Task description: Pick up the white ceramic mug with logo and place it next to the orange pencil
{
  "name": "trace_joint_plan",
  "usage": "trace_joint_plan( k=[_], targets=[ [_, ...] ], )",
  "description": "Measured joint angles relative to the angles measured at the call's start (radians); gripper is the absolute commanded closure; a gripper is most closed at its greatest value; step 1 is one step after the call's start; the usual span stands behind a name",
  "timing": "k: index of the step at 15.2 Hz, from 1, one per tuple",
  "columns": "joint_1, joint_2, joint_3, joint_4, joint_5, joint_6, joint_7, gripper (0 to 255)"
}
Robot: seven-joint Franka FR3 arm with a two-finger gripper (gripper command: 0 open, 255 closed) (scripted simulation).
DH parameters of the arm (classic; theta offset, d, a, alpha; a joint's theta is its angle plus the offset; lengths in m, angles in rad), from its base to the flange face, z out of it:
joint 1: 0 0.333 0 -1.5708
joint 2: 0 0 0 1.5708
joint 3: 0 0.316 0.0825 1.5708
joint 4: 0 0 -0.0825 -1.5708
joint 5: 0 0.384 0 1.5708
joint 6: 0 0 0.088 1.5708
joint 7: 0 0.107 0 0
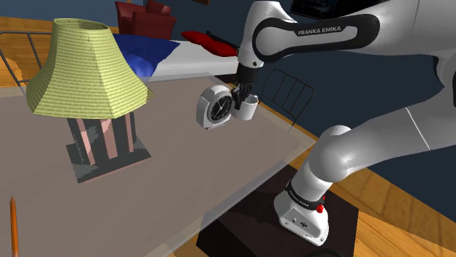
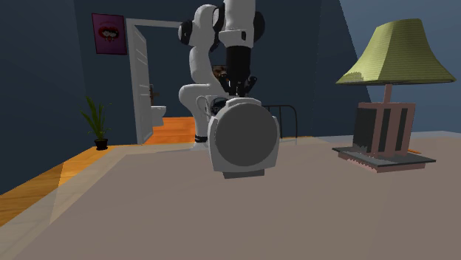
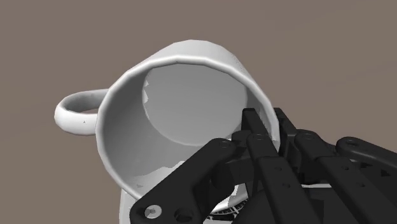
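From over the shoulder, the hand is clamped on the rim of the white mug. The mug hangs just beneath the hand, close beside a white alarm clock on the table. The orange pencil lies well apart from the hand, out past the lamp. From across the room, the alarm clock shows its grey back in front of the hand, and what looks like the white mug's handle peeks out beside it. Looking along the hand, one finger sits inside the white mug and one outside, pinching the wall opposite the handle, and the mug looks tilted. I'd lift straight up clear of the alarm clock first, then swing slowly around the lamp, since that one-sided pinch could let the mug swivel.
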State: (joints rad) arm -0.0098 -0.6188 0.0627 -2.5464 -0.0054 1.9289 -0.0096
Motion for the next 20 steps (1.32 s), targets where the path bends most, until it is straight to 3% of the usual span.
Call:
trace_joint_plan(
  k=[5,15,20],
  targets=[
    [0.005,-0.006,0.009,0.056,0.006,-0.062,0.01,255],
    [0.103,0.046,0.203,0.122,0.112,-0.073,0.243,255],
    [0.137,0.133,0.31,0.2,0.144,-0.059,0.372,255]
  ],
)
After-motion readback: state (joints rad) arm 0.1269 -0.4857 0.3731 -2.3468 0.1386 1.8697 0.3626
